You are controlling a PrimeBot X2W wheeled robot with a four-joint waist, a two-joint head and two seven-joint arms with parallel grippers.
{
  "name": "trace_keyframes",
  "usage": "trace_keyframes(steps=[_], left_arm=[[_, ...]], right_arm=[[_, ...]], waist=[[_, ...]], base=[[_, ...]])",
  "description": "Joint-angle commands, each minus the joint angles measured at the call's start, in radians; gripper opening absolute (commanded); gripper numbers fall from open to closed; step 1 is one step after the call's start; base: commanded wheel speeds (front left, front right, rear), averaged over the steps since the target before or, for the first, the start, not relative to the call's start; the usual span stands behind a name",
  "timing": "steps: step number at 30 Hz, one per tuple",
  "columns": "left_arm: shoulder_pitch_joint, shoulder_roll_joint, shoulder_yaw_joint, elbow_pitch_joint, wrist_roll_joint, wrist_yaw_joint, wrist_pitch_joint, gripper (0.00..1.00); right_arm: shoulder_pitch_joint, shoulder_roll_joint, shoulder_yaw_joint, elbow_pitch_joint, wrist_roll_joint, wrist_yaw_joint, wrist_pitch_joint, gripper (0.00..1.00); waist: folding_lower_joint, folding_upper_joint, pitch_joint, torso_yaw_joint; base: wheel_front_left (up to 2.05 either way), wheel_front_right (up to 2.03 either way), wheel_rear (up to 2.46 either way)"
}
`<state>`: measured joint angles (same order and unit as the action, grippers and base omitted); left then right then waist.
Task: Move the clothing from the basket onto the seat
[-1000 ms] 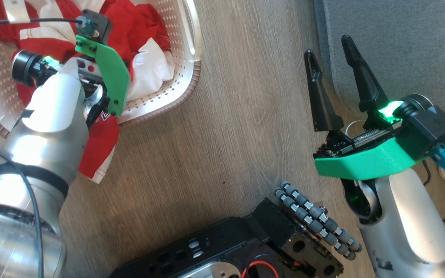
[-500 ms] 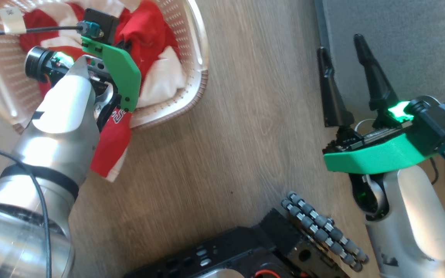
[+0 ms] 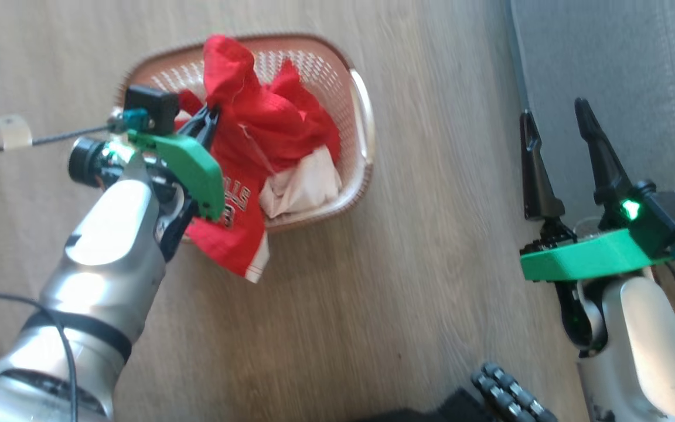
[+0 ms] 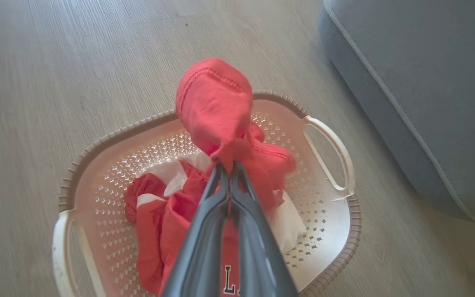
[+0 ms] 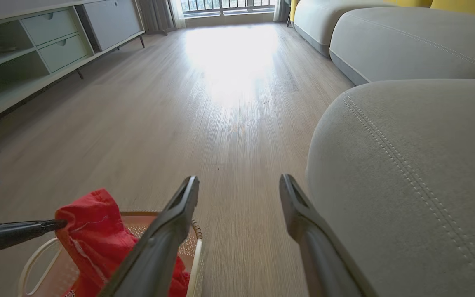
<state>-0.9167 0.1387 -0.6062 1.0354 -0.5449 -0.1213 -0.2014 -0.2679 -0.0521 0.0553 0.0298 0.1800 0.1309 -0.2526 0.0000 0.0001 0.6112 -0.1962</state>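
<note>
The left gripper (image 4: 228, 166) is clamped shut on a bunched fold of the red clothing (image 4: 215, 99), which is lifted above the basket (image 4: 344, 243) while the rest trails into it and over its rim. The right gripper (image 3: 553, 111) hovers empty, fingers spread, at the edge of the grey seat (image 3: 619, 58), well apart from the basket.

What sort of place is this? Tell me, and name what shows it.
Most likely a home living room: a grey upholstered seat, a low cabinet with drawers along the wall, and a wood-look floor running to a bright glazed door.
</note>
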Motion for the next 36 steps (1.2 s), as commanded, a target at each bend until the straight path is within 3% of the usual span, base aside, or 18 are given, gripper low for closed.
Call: trace_keyframes(steps=[1, 7, 16, 27, 36], left_arm=[[0.019, 0.035, 0.031, -0.030, -0.010, -0.003, -0.016, 0.00], [0.112, 0.071, 0.062, -0.110, -0.040, 0.013, -0.039, 0.00], [0.277, 0.152, 0.118, -0.312, -0.063, 0.075, -0.055, 0.00], [0.458, 0.263, 0.162, -0.624, -0.067, 0.181, -0.034, 0.00], [0.575, 0.339, 0.183, -0.771, -0.074, 0.241, 0.009, 0.00]], right_arm=[[0.036, 0.002, 0.010, -0.022, -0.009, 0.000, -0.009, 1.00], [0.087, 0.002, -0.024, -0.003, -0.035, 0.000, -0.009, 1.00], [0.166, 0.002, -0.048, 0.019, -0.065, 0.000, -0.009, 1.00], [0.223, -0.034, -0.042, 0.028, -0.071, 0.000, -0.009, 1.00], [0.259, -0.063, -0.031, 0.041, -0.060, 0.000, -0.009, 1.00]], waist=[[0.0000, -0.0001, -0.101, 0.076], [0.0000, -0.0001, -0.226, 0.129], [0.0000, -0.0001, -0.396, 0.175], [0.0000, -0.0001, -0.506, 0.202], [0.0000, -0.0001, -0.587, 0.209]], base=[[0.00, 0.00, 0.00], [0.00, 0.00, 0.00], [0.00, 0.00, 0.00], [0.00, 0.00, 0.00], [0.00, 0.00, 0.00]])
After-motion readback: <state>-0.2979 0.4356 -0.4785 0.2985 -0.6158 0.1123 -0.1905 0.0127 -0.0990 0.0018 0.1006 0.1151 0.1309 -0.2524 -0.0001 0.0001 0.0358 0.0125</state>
